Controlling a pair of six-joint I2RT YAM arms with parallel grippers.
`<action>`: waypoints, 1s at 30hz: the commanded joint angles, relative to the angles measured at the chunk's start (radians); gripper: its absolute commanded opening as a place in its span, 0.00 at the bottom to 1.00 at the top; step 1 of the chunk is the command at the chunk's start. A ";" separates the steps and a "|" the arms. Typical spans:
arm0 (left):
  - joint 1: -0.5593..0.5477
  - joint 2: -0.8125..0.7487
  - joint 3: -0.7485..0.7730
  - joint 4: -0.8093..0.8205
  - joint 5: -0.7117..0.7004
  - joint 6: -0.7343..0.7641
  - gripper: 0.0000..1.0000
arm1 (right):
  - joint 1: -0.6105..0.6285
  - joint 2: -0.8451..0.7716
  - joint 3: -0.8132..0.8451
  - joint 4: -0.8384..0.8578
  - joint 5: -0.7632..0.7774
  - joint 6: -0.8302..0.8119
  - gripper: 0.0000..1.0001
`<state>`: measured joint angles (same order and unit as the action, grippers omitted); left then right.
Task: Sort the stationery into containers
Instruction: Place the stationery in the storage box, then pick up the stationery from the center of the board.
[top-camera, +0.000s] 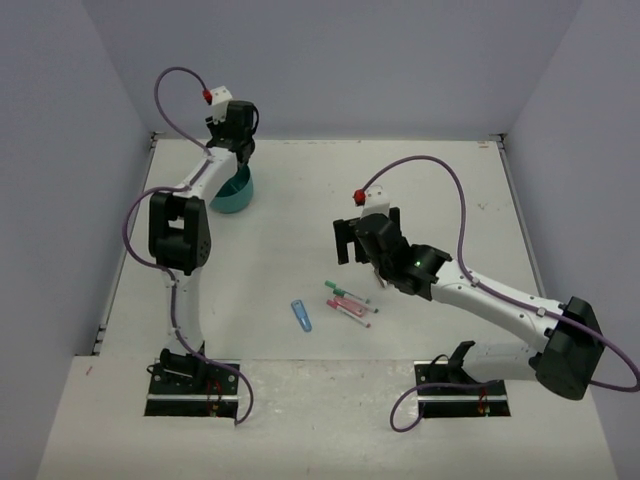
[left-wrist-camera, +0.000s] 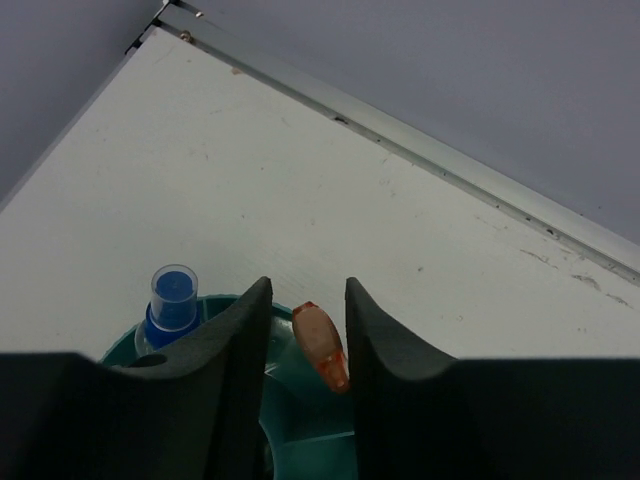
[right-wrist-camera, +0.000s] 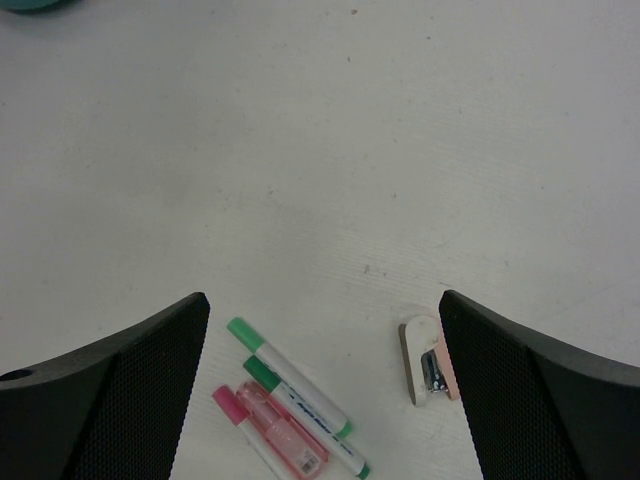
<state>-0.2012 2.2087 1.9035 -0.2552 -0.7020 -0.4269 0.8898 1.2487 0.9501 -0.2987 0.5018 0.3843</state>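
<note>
Right wrist view showed my right gripper (right-wrist-camera: 322, 296) spread wide, holding nothing; the markers (right-wrist-camera: 287, 380) lay just under it, nearer one finger, their long axes slanting across the gap.

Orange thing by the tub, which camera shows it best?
The left wrist view: the orange piece sits close up between the left gripper's fingers, at the teal tub. The other two views don't show it.
</note>
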 joint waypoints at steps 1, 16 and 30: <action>0.002 -0.063 -0.032 0.010 0.018 -0.001 0.43 | 0.000 0.033 0.048 0.033 -0.020 -0.004 0.99; -0.013 -0.393 -0.079 -0.058 0.193 -0.038 1.00 | 0.096 0.304 0.187 -0.121 -0.246 0.195 0.84; -0.013 -1.147 -0.608 -0.071 0.442 -0.063 1.00 | 0.271 0.620 0.367 -0.257 -0.307 0.258 0.58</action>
<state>-0.2119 1.1462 1.4149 -0.2984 -0.3437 -0.4811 1.1383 1.8487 1.2554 -0.5027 0.1883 0.6000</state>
